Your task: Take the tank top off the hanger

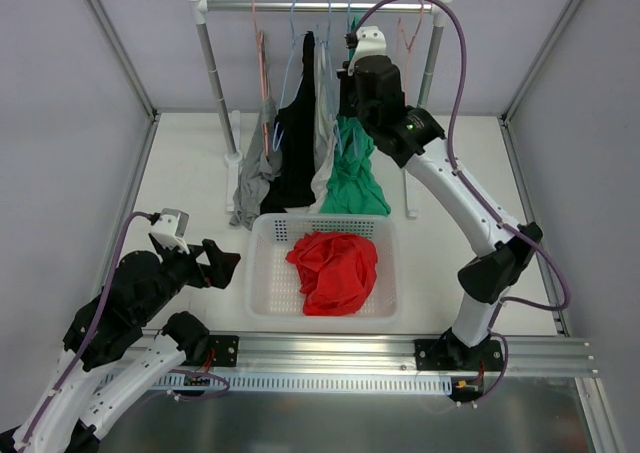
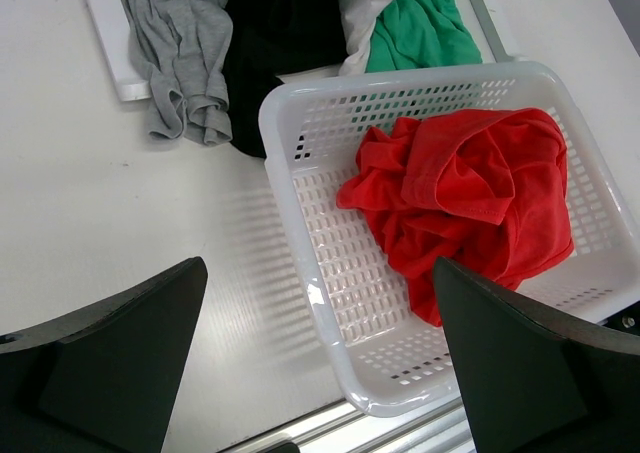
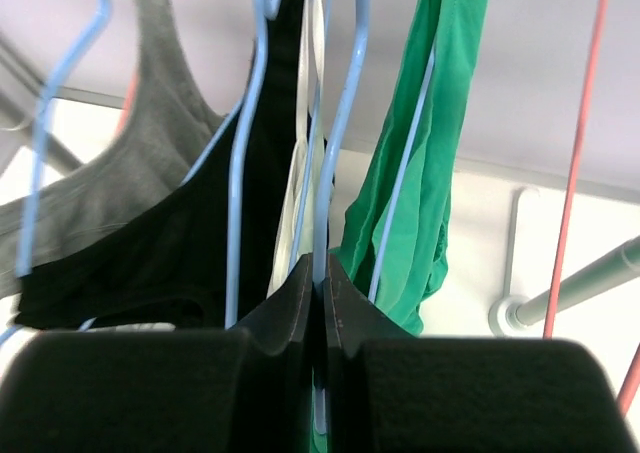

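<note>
Surface [image 1: 190, 163] spreads white well below the right tool [image 3: 320, 273], and the rack [image 1: 320, 5] has its rail just above that tool. A basket [image 1: 262, 273] sits far beneath it, close to the right of the left tool [image 1: 222, 265], with a red garment [image 1: 335, 268] heaped inside.

Four tank tops hang around the right tool. The gray tank top [image 3: 150, 123] and black tank top [image 3: 180, 243] are to its left, the white tank top [image 3: 300, 153] is almost directly ahead, and the green tank top [image 3: 440, 173] is just to its right.

The right tool is pinched shut on the wire of a blue hanger [image 3: 345, 103] between the white and green pieces; which of the two this hanger carries I cannot tell. The left tool hangs wide open, holding nothing.

To do this well, I judge the hanger should be held steady while a strap is worked off its shoulder. Avoid dragging the neighbouring hangers along.
</note>
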